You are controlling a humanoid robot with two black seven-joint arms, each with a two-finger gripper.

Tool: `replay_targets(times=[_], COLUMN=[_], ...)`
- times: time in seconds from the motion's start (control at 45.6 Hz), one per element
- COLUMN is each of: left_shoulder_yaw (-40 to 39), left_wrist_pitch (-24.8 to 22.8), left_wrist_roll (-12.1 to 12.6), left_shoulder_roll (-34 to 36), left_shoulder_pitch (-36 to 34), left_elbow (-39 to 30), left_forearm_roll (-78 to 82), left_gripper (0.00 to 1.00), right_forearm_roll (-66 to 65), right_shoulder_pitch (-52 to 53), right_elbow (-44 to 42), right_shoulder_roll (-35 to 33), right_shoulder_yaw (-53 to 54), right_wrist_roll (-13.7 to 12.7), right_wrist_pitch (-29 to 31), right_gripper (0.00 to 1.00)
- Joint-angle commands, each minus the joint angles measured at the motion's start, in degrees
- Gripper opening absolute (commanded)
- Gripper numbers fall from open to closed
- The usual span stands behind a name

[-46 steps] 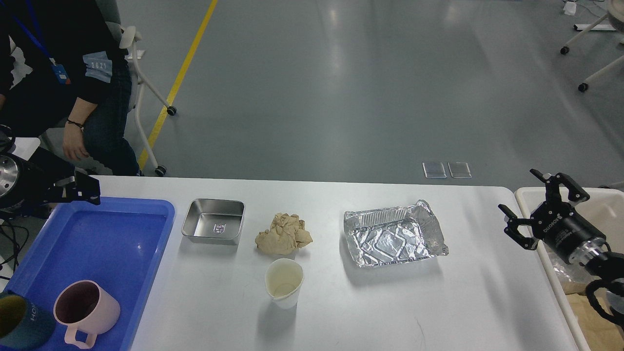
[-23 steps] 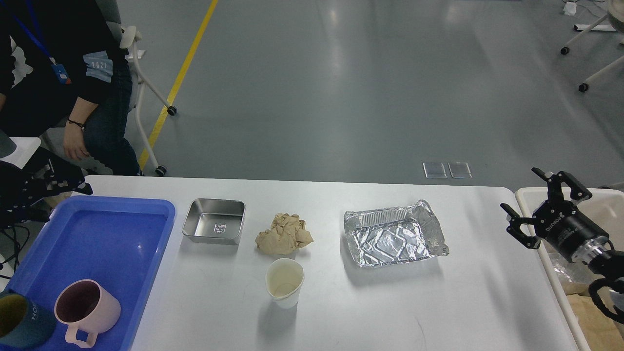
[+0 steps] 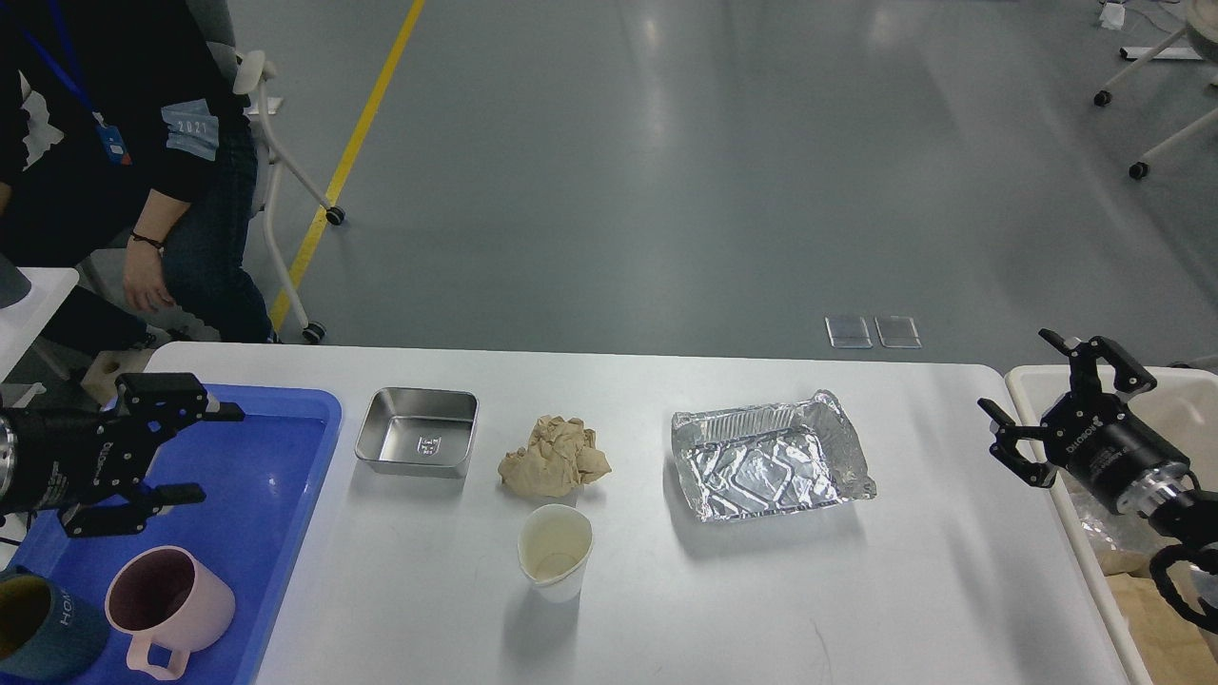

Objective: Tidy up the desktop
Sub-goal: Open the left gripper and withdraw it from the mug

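The white desktop point(image 3: 856, 590) carries a square steel dish point(image 3: 417, 444), a crumpled brown paper wad point(image 3: 554, 458), a white paper cup point(image 3: 555, 551) and a crumpled foil tray point(image 3: 767, 467). My left gripper point(image 3: 214, 454) hovers open over the blue tray point(image 3: 238, 495), its fingers pointing right toward the steel dish, nothing between them. My right gripper point(image 3: 1023, 385) stands open and empty at the desktop's right edge, above the rim of the cream bin point(image 3: 1032, 382), well right of the foil tray.
In the blue tray's near end stand a pink mug point(image 3: 171, 606) and a dark teal cup point(image 3: 43, 628). A seated person point(image 3: 133, 162) is beyond the far left corner. The cream bin holds brown paper and plastic waste.
My left gripper swung in from the far left edge to over the blue tray, now open and pointing right. The right gripper barely shifted. Items on the desktop stayed put.
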Motion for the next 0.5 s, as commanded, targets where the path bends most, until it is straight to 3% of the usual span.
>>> replay_targets(times=[0.0,0.307,0.483], left_shoulder_yaw=[1.0,12.9,14.0], left_wrist_pitch=[-0.3,-0.6,-0.6], left_wrist_roll=[0.0,-0.5,-0.1], left_shoulder_roll=[5.8,26.8,30.4], left_shoulder_pitch=[2.9,3.6,0.8], left_elbow=[-0.2,0.0,0.2], left_forearm_roll=[-0.4,-12.0,-14.1], left_gripper=[0.97,0.97,0.97], right_forearm_roll=[0.0,0.0,0.0], right_shoulder_pitch=[-0.2,-0.3,-0.7], right_elbow=[-0.1,0.0,0.0], right_shoulder_roll=[-0.2,-0.1,0.1], right_shoulder_yaw=[-0.1,-0.1,-0.1], right_wrist_roll=[0.0,0.0,0.0], right_wrist_pitch=[0.0,-0.2,-0.2], right_gripper=[1.0,1.0,1.0])
